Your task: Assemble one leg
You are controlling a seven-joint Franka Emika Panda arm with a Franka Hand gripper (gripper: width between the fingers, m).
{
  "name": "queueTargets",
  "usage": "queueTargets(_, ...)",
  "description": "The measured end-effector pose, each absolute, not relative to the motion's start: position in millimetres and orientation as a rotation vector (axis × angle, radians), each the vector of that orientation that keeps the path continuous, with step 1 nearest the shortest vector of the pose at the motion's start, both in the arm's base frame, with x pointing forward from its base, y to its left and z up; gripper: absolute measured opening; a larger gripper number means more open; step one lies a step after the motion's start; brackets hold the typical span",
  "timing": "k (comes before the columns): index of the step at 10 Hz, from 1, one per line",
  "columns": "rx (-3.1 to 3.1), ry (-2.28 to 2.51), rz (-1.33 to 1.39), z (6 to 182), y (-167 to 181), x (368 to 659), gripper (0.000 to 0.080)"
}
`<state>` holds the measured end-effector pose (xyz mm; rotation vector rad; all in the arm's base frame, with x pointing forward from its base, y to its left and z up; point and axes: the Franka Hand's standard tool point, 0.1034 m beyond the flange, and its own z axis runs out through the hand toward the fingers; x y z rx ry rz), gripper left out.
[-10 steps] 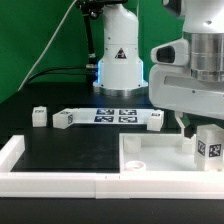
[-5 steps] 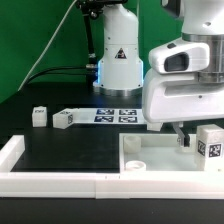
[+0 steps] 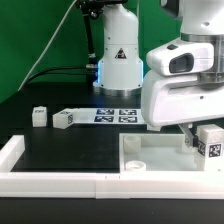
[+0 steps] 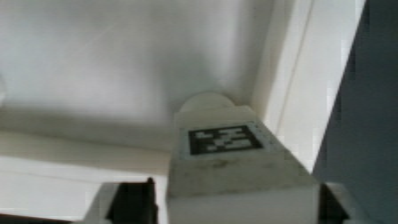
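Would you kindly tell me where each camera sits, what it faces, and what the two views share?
Exterior view: off the arm, low at the table's front edge, facing the arm's base; it shows the gripper over the white panel.
Wrist view: on the wrist, looking down past dark fingers at the panel.
Shared: the marker-tagged leg at the gripper, and the panel.

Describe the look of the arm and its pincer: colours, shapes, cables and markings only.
In the exterior view the arm is glossy white with rounded, bulbous housings and silver joint bands; its base carries a black triangular warning label above a blue glowing ring. A black cable trails from it across the green backdrop. The white, boxy wrist housing has a dark lens-like opening. The pincer shows short dark fingers; the wrist view shows only dark finger tips.
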<state>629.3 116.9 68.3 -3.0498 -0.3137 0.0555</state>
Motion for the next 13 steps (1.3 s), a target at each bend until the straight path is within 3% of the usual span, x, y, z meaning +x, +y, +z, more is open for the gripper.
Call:
queueTargets(1,-3.05,-0.313,0.055,68.4,116.7,629.4,0.0289)
queueTargets(4,-3.056,-0.24,0.057,68.2,115.5,629.6,0.0289)
queueTargets(13,-2.911,1.148,0.096,69.4,95.7,625.6,0.0304)
